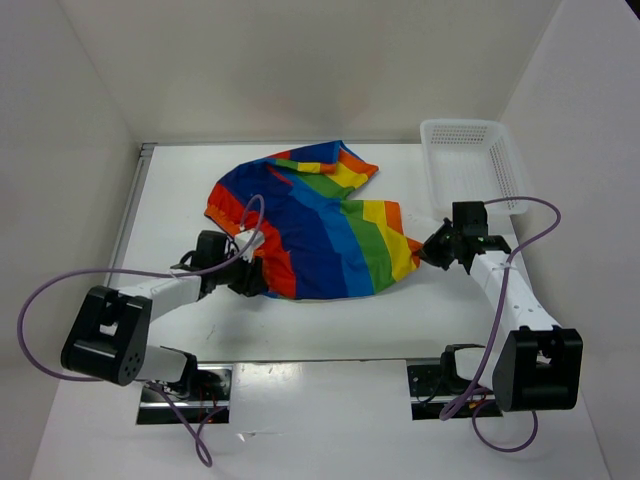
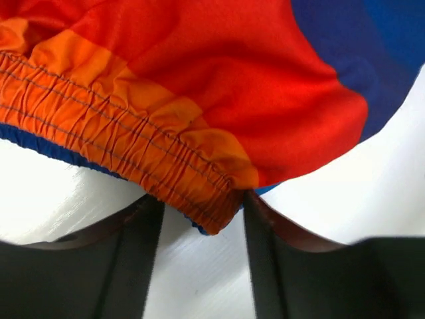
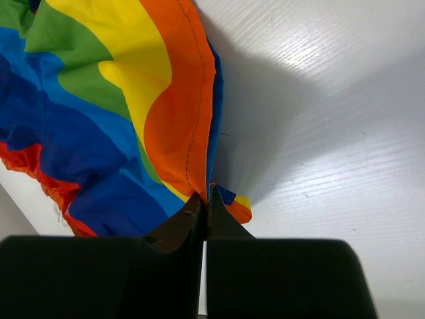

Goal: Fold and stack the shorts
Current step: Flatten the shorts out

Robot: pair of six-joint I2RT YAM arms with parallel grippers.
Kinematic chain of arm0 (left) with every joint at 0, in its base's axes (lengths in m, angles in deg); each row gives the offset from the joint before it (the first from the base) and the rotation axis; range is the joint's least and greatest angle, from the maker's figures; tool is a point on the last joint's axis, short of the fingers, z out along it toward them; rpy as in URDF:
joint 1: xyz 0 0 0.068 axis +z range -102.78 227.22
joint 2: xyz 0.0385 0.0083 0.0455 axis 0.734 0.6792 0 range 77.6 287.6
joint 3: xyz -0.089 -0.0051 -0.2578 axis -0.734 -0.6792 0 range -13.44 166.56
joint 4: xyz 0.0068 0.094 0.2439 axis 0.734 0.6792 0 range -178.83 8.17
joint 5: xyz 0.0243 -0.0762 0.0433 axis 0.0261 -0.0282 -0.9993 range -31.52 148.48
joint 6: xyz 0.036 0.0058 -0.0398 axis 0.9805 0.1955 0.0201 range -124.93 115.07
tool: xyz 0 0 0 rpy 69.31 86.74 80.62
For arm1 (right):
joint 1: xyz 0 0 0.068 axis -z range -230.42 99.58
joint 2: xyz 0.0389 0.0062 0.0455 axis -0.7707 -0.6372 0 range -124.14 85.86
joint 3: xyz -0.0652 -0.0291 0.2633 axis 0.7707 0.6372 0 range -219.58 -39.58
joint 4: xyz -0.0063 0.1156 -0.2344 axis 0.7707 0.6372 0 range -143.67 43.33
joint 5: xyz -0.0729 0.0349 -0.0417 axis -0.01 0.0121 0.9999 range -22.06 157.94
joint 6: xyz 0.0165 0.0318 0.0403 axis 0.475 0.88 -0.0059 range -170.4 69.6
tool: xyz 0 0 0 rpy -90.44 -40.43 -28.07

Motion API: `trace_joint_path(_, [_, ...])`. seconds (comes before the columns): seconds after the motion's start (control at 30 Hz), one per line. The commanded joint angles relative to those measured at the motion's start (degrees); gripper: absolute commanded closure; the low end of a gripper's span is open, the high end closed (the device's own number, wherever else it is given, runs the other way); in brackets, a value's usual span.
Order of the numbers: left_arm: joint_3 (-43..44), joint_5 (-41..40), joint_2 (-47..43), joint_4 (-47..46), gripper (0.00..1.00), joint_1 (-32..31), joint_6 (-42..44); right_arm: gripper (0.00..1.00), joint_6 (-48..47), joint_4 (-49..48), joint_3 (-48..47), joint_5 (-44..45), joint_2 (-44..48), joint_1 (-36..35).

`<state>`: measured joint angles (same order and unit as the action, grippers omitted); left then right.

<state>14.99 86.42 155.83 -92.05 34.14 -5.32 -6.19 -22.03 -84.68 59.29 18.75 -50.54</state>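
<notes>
Left fingers (image 2: pixel 136 252) stand apart, released; a corner of the orange gathered waistband (image 2: pixel 119 126) dips into the gap at their tips, with no clamp visible. Right fingers (image 3: pixel 174 234) are clenched tight on an orange-edged hem corner of the shorts (image 1: pixel 320 225); the cloth rises to the tips and casts a shadow on the counter (image 1: pixel 330 325). Shorts lie spread but rumpled mid-counter, between the two arms, far end bunched. Left fingers sit at the red near-left edge, right fingers at the yellow-orange right tip. White mesh basket (image 1: pixel 462 128) stands far right, apart from the cloth.
</notes>
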Motion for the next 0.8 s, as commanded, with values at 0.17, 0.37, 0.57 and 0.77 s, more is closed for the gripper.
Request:
trace_joint_path(0.17, [5.1, -5.6, 2.3, 13.1, 1.00, -0.5, 0.4, 1.00, -0.7, -2.2, 0.5, -0.5, 1.7, -0.3])
trace_joint_path(0.37, [19.6, -7.9, -5.3, 23.9, 1.00, 4.7, 0.4, 1.00, -0.7, -1.6, -0.9, -0.5, 3.5, -0.3])
trace_joint_path(0.57, [36.8, -0.4, -3.9, 30.8, 1.00, 10.4, 0.4, 1.00, -4.0, 2.5, -10.3, -1.0, 4.1, -0.9])
trace_joint_path(0.77, [40.0, 4.6, -5.7, 33.3, 1.00, 16.1, 0.4, 1.00, -5.8, 4.8, -15.9, -0.5, 4.1, -1.5])
